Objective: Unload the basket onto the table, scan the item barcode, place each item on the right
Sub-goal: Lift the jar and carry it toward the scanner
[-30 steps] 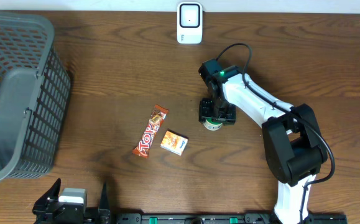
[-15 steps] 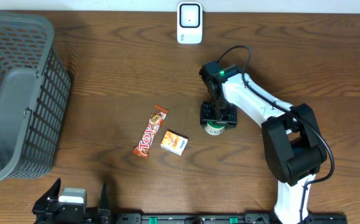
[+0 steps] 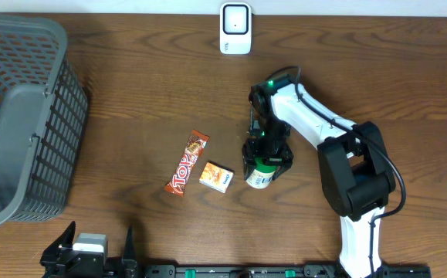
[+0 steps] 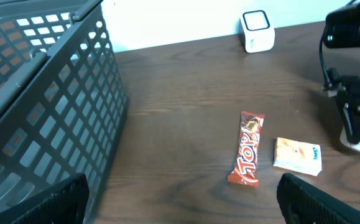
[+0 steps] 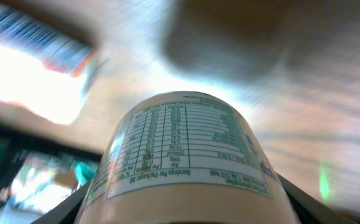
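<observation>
Dark brown wood-grain table [image 3: 130, 100]. Grey grid-mesh basket [image 3: 22, 116]. White scanner [image 3: 235, 28], dark-rimmed pale window. Candy bar [image 3: 187, 163] red-orange, white lettering. Small box [image 3: 217, 177] orange and white. Bottle [image 3: 260, 173] white, green band, black printed table on label. Right arm [image 3: 316, 123] white and black, green light.

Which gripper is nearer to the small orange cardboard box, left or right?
Right. The right gripper, holding a white green-labelled bottle, is just beside the small orange cardboard box; the left gripper sits open at the wooden table's near edge, farther away.

The right gripper [image 3: 262, 164] is carrying the bottle [image 3: 259, 178] nearer the orange box [image 3: 217, 177], tilting it over.
</observation>
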Tool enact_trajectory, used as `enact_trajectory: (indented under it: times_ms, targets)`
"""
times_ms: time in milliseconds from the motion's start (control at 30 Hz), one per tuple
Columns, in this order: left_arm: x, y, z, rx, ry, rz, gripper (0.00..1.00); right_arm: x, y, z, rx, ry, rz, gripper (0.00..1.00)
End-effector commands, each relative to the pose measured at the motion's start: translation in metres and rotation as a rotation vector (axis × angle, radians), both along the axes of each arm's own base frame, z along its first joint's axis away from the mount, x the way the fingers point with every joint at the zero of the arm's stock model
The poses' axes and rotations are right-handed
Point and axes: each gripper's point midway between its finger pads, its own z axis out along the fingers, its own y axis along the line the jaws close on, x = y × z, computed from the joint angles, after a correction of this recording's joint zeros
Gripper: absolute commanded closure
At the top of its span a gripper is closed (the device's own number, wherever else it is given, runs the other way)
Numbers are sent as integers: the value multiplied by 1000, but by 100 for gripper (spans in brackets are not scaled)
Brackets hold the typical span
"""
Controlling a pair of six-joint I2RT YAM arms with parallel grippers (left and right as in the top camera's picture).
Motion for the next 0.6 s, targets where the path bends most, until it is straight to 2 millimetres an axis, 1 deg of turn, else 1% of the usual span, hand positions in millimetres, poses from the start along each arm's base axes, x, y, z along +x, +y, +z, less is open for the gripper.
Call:
enact_trajectory:
  times_ms: [0, 200, 400, 433, 533, 567]
  targets:
    - [-1, 1, 2, 6, -8, 5, 4, 1, 18, 24, 154, 2, 43, 46]
    - [-1, 1, 2, 6, -8, 5, 4, -7, 14, 34, 146, 44, 55, 46]
    - [-1, 1, 2, 6, -8, 5, 4, -7, 14, 33, 151, 40, 63, 46]
    - [-1, 1, 2, 6, -8, 5, 4, -4, 16, 32, 157, 25, 64, 46]
    - [-1, 1, 2, 6, -8, 5, 4, 19, 27, 21, 209, -89, 72, 46]
    - [-1, 1, 2, 6, -8, 5, 4, 30, 31, 16, 216, -138, 70, 46]
